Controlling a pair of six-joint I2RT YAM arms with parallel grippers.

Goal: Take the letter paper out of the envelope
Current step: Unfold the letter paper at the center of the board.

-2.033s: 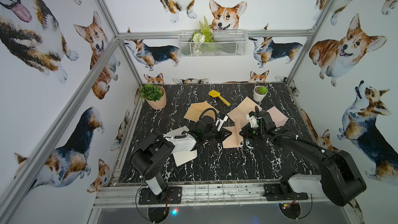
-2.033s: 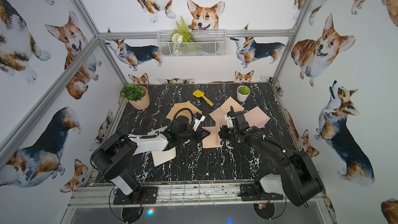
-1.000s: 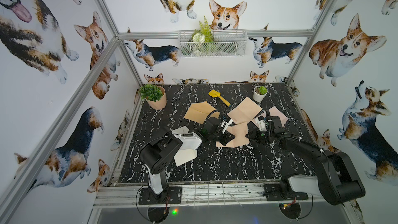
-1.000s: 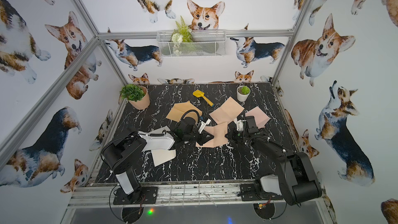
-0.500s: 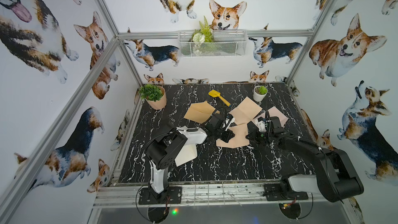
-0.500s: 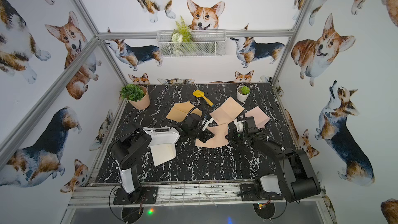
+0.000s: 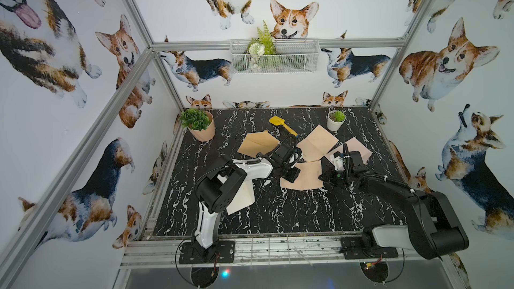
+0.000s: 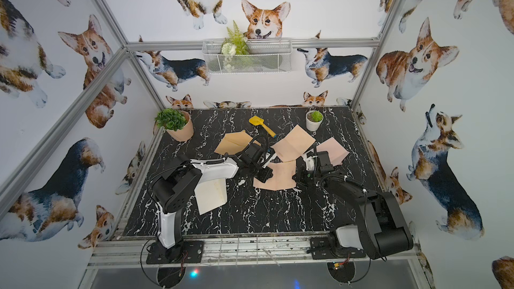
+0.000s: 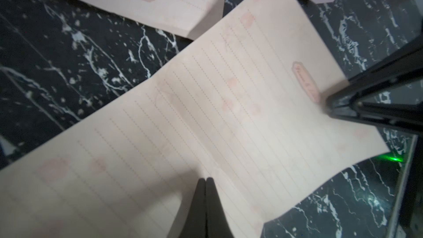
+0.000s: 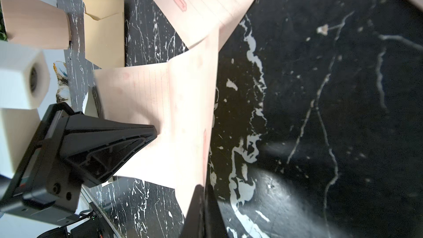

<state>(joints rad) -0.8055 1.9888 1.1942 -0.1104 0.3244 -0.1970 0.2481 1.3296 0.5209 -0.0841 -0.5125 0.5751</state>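
The letter paper (image 7: 307, 177), a pink lined sheet with a fold across it, lies out on the table middle, fully clear of the tan envelope (image 7: 258, 141), whose flap is open. My left gripper (image 7: 290, 175) is shut over the sheet's left part, its tips (image 9: 206, 179) beside the fold, not gripping it. My right gripper (image 7: 322, 176) is shut on the opposite edge; the paper (image 10: 187, 111) runs in between its tips (image 10: 202, 187). In both top views the sheet (image 8: 281, 176) spans the gap between the two grippers. The envelope (image 10: 105, 30) lies apart from it.
A second pink lined sheet (image 7: 317, 143) and a pale pink envelope (image 7: 357, 148) lie behind the grippers. A white sheet (image 7: 240, 197) lies under the left arm. A yellow shovel (image 7: 282, 125), a terracotta plant pot (image 7: 200, 126) and a small white pot (image 7: 336, 120) stand at the back.
The left arm has come down and its jaws have closed over the paper. The right gripper has stayed shut on the sheet's edge, hardly moving in the last second.
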